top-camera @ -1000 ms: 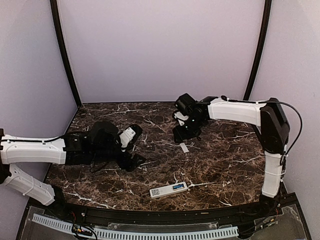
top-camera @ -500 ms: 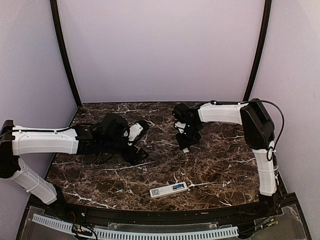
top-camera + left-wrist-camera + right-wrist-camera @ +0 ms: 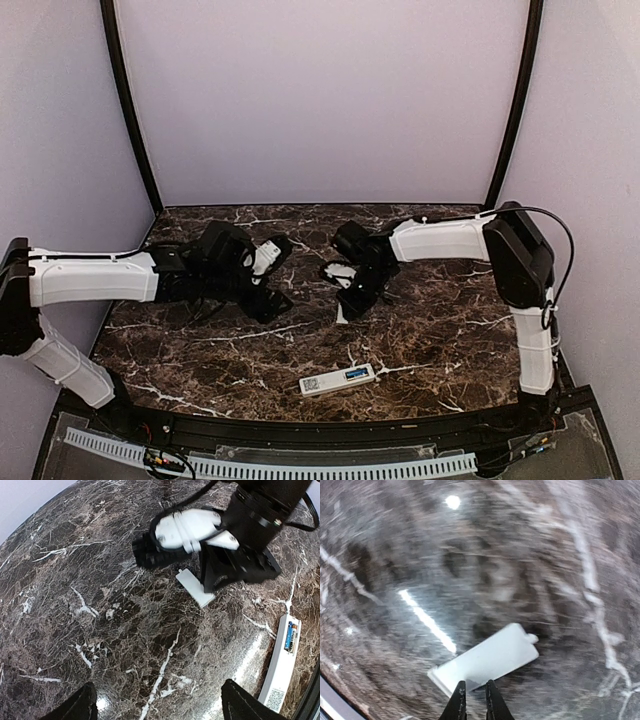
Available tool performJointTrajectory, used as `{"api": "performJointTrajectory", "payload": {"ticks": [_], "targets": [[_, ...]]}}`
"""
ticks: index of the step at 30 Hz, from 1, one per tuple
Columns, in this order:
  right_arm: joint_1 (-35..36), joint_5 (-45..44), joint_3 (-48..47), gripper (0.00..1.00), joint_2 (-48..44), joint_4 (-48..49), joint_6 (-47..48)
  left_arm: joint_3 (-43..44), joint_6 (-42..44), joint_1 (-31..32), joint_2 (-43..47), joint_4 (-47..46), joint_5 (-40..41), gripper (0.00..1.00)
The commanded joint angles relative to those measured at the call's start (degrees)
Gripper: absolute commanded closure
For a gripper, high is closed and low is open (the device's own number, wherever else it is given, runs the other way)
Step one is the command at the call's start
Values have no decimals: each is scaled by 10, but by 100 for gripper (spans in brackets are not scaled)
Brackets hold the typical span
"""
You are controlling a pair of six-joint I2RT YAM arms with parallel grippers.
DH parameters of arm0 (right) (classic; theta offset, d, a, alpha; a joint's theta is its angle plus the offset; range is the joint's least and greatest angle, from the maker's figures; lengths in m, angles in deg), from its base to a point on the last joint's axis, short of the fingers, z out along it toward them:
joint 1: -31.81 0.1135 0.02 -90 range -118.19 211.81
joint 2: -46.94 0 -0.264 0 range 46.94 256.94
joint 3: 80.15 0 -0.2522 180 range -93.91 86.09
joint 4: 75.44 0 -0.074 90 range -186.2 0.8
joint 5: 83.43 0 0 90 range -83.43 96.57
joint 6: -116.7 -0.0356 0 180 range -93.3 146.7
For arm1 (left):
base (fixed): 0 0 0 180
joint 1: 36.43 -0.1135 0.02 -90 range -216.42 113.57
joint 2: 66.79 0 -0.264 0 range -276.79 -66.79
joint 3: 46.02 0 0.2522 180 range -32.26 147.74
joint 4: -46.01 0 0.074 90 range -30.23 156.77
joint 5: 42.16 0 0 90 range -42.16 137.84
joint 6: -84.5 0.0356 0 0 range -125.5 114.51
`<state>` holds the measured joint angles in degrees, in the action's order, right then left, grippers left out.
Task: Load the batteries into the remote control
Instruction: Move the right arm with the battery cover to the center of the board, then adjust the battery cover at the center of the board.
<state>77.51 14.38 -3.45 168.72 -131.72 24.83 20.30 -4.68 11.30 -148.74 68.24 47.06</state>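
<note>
The white remote control point(image 3: 338, 380) lies near the table's front edge, also at the right edge of the left wrist view point(image 3: 281, 672). Two blue batteries sit in its open compartment; no other batteries show. My right gripper point(image 3: 347, 306) is at mid-table, its fingertips point(image 3: 459, 701) pinched on the near edge of a flat white cover plate point(image 3: 485, 660), which stays sharp while the table blurs. The same plate point(image 3: 196, 587) shows under the right gripper in the left wrist view. My left gripper point(image 3: 162, 711) is open over bare marble, left of the plate.
Dark veined marble table point(image 3: 450, 320) with lilac walls on three sides and black corner posts. The two arms reach toward each other across the table's middle. A perforated white strip point(image 3: 270, 465) runs along the front edge.
My right gripper has swung left and nearer, closed its jaws on the cover plate, and the plate has shifted left with it. The left arm reached a little further toward the centre.
</note>
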Motion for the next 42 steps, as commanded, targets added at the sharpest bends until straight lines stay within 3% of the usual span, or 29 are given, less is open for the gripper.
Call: {"api": "performJointTrajectory", "payload": {"ticks": [1,11,15,19,22,27,29,42], "targets": [[69,41,20,86,34,-27,65,5,-13,-4,-7,-4,-18,15],[67,-4,-77,81,-6,-56,-10,-28,-84,-4,-37,-55,-30,17],[48,36,-32,84,-75,6,-76,-18,-87,-7,-58,-72,-30,19],[-19,58,14,86,-110,55,-158,16,-103,-13,-102,-70,-51,32],[-59,74,31,86,-109,78,-191,66,-112,-13,-157,-64,-76,55],[-66,89,32,86,-84,87,-193,140,-121,-13,-233,-45,-126,91],[-66,90,39,86,-82,93,-194,153,-127,-13,-254,-51,-144,98],[-75,125,76,86,-60,134,-207,190,-132,-13,-327,-41,-194,100]]}}
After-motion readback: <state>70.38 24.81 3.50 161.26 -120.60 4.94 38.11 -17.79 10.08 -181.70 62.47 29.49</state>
